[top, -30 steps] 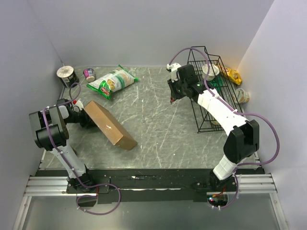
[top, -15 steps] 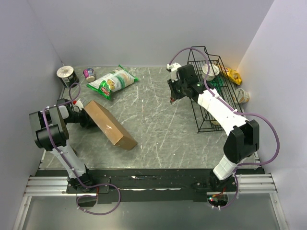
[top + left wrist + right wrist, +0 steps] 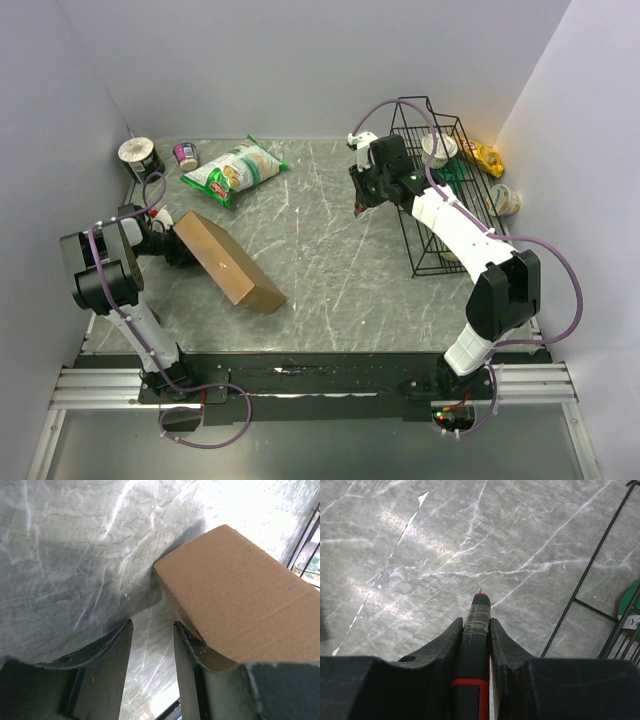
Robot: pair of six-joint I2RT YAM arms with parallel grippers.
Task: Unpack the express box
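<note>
Hand, left (image 3: 152,630): fingers are set apart, with only bare tabletop (image 3: 330,250) seen between them; nothing is gripped. Hand, right (image 3: 476,626): clamped on a black-and-red tool (image 3: 479,611) with a taped tip, held above the tabletop beside the wire rack (image 3: 440,200), well apart from the item. Item: express box (image 3: 228,262), plain brown cardboard, flat and rectangular, laid diagonally on the left part of the tabletop, its far-left end just beside the left hand. In the left wrist view one corner is seen against the outside of one finger, not between the two. Handling, as judged: light and fairly stiff across its faces, though the panels are expected to dent under a hard pinch. The surface is matt, so little slip is expected. Hold is best taken on a thin edge or flap lip, since the broad face is judged too wide for the fingers. Contents are not shown.
</note>
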